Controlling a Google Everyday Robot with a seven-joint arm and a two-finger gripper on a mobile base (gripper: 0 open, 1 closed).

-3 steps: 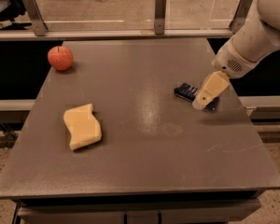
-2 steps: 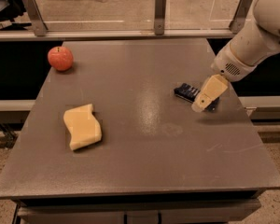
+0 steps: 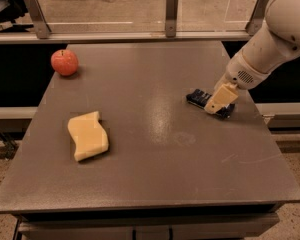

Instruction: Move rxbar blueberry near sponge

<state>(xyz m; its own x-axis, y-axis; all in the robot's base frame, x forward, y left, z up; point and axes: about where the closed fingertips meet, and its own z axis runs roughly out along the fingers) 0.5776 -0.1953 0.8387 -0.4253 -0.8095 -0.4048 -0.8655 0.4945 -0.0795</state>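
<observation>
Your hand [image 3: 220,99] is down at the table [image 3: 155,184], far right of the sponge [image 3: 88,136] and a bit farther back than it. It sits right on top of the rxbar blueberry [image 3: 197,97], covering the bar's middle. Dark wrapper pokes out on the side toward the sponge and again on the side away from it. Can't tell whether your hand is apart, together or clamped on the bar; only one cream-coloured piece of it shows, tilted down onto the wrapper. Your white arm [image 3: 270,44] slants in from the upper right, well beyond the sponge's right side.

The rxbar blueberry lies flat on the table, well apart from the sponge, with bare tabletop between them. The sponge lies flat, pale yellow with wavy sides, near the table's left edge. A red apple [image 3: 64,62] stands behind the sponge, near the far left corner and apart from it. A metal rail [image 3: 140,36] with upright posts runs beyond the table's far edge, well back from the sponge.
</observation>
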